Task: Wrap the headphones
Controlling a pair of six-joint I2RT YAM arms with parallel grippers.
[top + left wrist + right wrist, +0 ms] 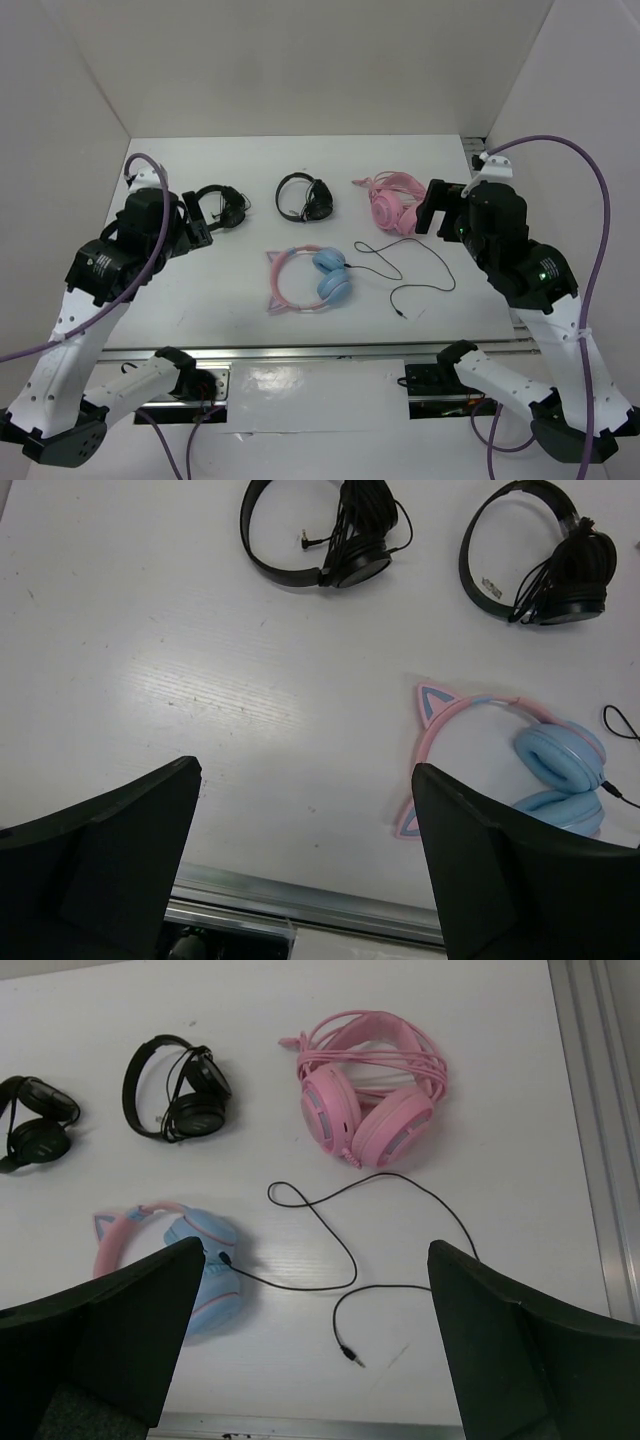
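Observation:
The headphones [318, 280], with light blue ear cups and a pink cat-ear headband, lie flat at the table's front middle. Their thin black cable [405, 262] trails loose to the right in loops and ends in a plug [400, 313]. The left wrist view shows the headphones [558, 765] at its right edge. The right wrist view shows both ear cups [215, 1260], the cable [340, 1250] and the plug [352, 1355]. My left gripper [202, 226] [305, 780] is open and empty, up and left of them. My right gripper [436, 208] [316, 1260] is open and empty above the cable.
Two black headphones [222, 207] [305, 197] with wrapped cables lie at the back left and middle. All-pink headphones [392, 202] lie at the back right, close to my right gripper. A metal rail [320, 348] runs along the front edge, and another [590, 1110] along the right side.

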